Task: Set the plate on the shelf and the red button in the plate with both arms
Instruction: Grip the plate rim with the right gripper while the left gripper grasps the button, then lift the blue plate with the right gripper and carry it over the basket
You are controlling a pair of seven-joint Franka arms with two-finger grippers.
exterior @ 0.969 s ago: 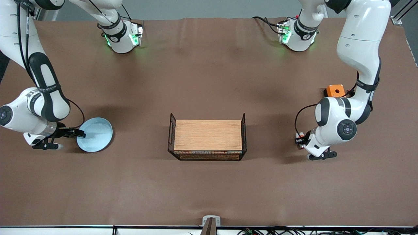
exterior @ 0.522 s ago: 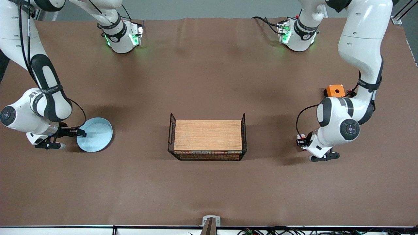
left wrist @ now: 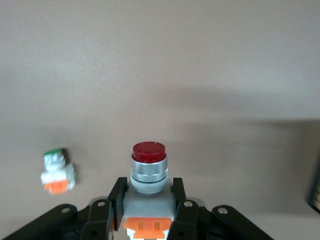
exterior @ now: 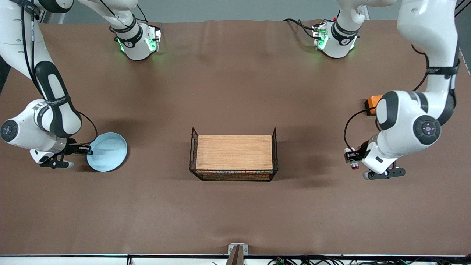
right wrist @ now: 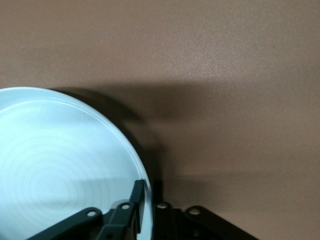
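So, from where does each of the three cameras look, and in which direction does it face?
Front view: high, across the table from the bases, looking down on both arms, the plate and the wire basket.
Left wrist view: on the left arm's wrist, looking along the left end effector, shut on the red button.
Right wrist view: on the right arm's wrist, looking along the right end effector, which grips the plate's rim.
Shared: the front view also shows the red button and the right end effector.
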